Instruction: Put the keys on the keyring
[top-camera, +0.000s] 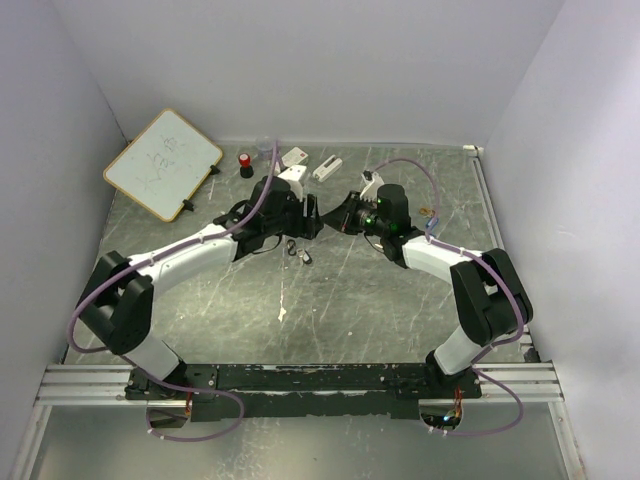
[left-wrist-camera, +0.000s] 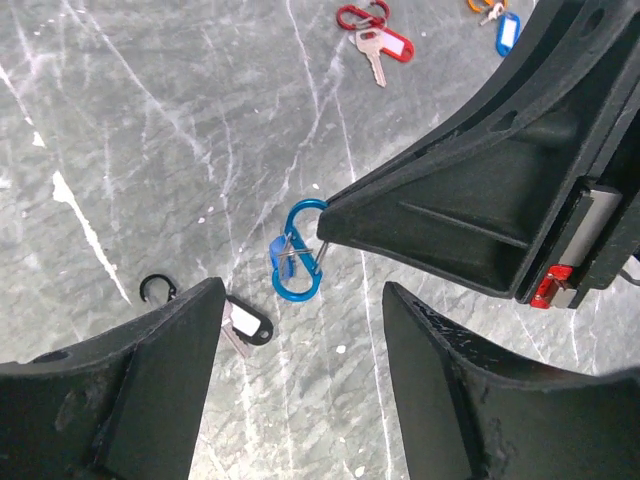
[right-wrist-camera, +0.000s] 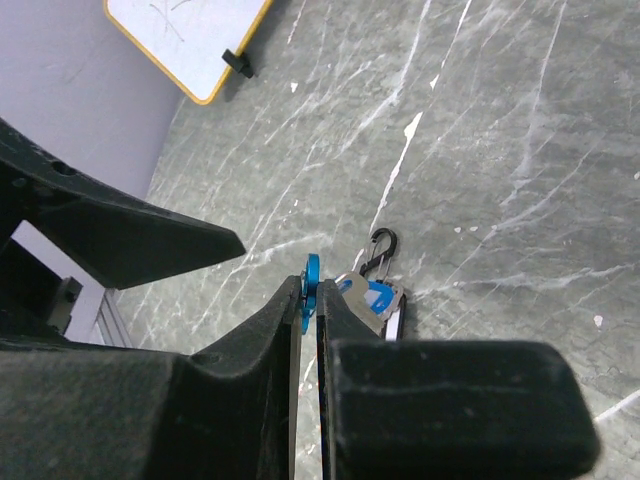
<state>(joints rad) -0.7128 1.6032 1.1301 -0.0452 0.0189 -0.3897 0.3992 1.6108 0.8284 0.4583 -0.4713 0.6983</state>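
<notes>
The right fingers (right-wrist-camera: 262, 345) are pressed together on the blue carabiner keyring (left-wrist-camera: 299, 251), pinching its edge and holding it above the counter (left-wrist-camera: 150, 140). A silver key with a blue tag (right-wrist-camera: 368, 298) sits right against that carabiner, though the views do not show whether it is threaded on. The left fingers (left-wrist-camera: 150, 380) are spread wide, one on each side of the blue carabiner and just short of it, touching nothing. On the counter below the blue carabiner lie a small black carabiner (left-wrist-camera: 155, 290) and a black-framed key tag with a white label (left-wrist-camera: 246, 325), close together. Farther from the blue carabiner, in the left wrist view, a red carabiner (left-wrist-camera: 361, 15) and a key with a red tag (left-wrist-camera: 384, 48) lie together, with a blue key tag (left-wrist-camera: 507, 31) near them at the edge of the view. Well beyond the blue carabiner, toward the back wall, stand a red-capped black cylinder (top-camera: 245, 162), two white blocks (top-camera: 296, 157), and a yellow-framed whiteboard (top-camera: 163, 163) off to the left.
</notes>
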